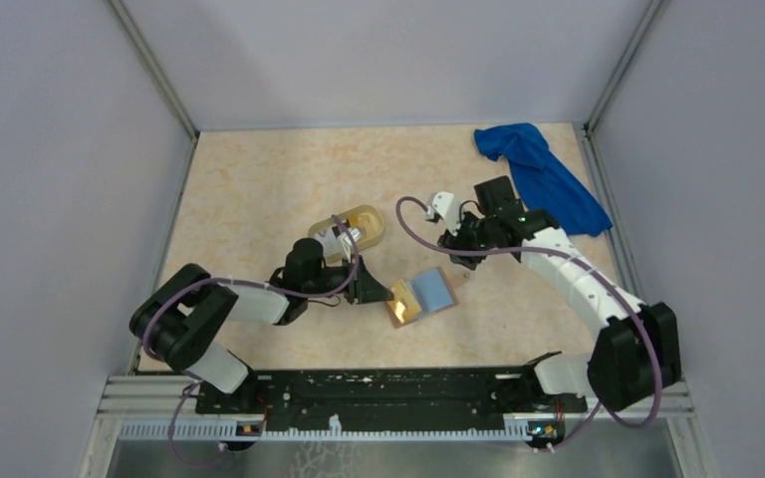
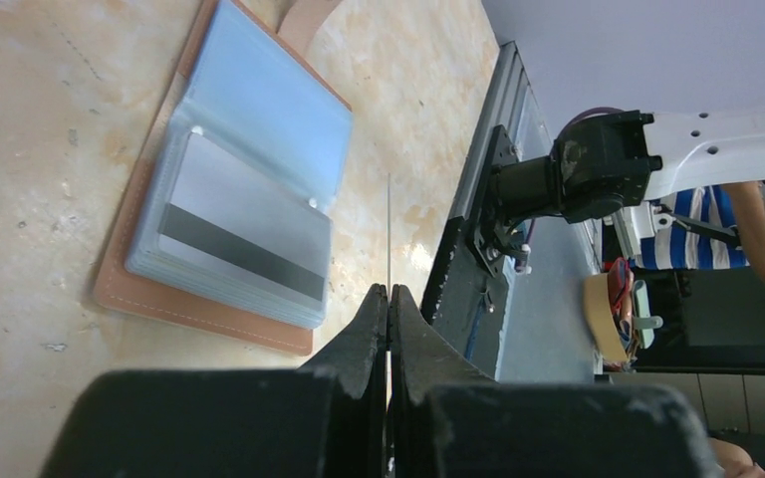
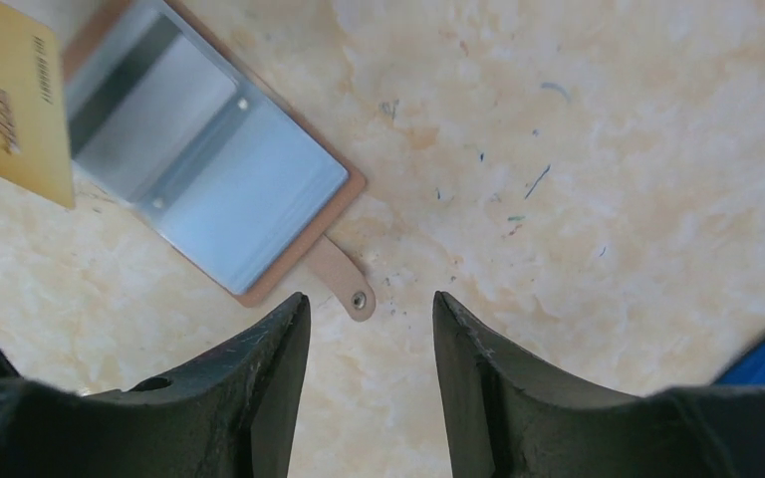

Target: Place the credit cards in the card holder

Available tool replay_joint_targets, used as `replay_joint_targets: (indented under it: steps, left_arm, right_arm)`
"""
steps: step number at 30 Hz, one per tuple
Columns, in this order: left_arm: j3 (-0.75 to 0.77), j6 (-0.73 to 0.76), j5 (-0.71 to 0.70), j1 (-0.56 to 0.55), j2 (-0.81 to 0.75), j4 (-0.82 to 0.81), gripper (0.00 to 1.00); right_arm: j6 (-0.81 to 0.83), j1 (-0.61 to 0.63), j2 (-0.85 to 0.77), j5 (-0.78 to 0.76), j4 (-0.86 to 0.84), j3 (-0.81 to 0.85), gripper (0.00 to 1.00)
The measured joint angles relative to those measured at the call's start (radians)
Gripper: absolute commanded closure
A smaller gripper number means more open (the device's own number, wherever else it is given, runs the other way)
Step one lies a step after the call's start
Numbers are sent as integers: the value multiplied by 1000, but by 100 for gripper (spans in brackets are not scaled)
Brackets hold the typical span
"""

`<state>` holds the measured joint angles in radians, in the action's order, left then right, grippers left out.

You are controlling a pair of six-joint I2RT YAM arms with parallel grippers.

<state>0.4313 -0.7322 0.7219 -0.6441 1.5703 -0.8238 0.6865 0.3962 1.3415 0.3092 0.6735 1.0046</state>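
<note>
Left gripper (image 2: 388, 295) is clenched on one yellow-orange plastic credit card (image 3: 15, 100). From its own wrist camera the card shows only as a hairline running out from the pinched fingers. It is gripped by one end, and the free end sits over the half of the tan leather-like bifold card holder (image 1: 430, 293) nearest the left arm; contact cannot be told. The holder lies open and flat near mid-table between the arms, grey-blue clear sleeves up, with its snap strap (image 3: 344, 286) pointing toward the right arm. Right gripper (image 3: 371, 299) is released, jaws spread, hovering over bare table just beside that strap and touching nothing.

Handling, as judged: the card is light, stiff and slick. An end grip suits it, leaving most of the card free to slide in. The sleeves look like soft film with a tight mouth. The holder is light and likely to skate when pushed, so it is best pinned at the leather border or strap.

Counts:
- Holders: one.
- Cards: one in grip, and one grey card with a dark stripe (image 2: 244, 234) already in a sleeve.
- Pale yellow oval tray (image 1: 369, 221): one, with something whitish in it, possibly more cards; half hidden by the wrist, number unclear.
- Blue cloth (image 1: 543, 179): one, in the far right corner, well apart.
</note>
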Motion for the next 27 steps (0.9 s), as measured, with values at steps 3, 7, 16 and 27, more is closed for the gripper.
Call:
replay_joint_targets:
  steps: [3,7,16,27]
  left_arm:
    - [-24,-14,0,-4,-21,-37,100]
    - [-45,-28,-2,-10,-51,-77,100]
    - [-121,-35,-41,-48,-172,-118,100]
    - [-189,-38,-89,-78,-260,-147,100]
  right_arm:
    - [-17,0,-81,74,-10,7,50]
    - [-45,0,-160,197,-39,11,49]
    - [-103,0,-192,404,-84,5,49]
    - [-104,0,-242,439,-96,-76,48]
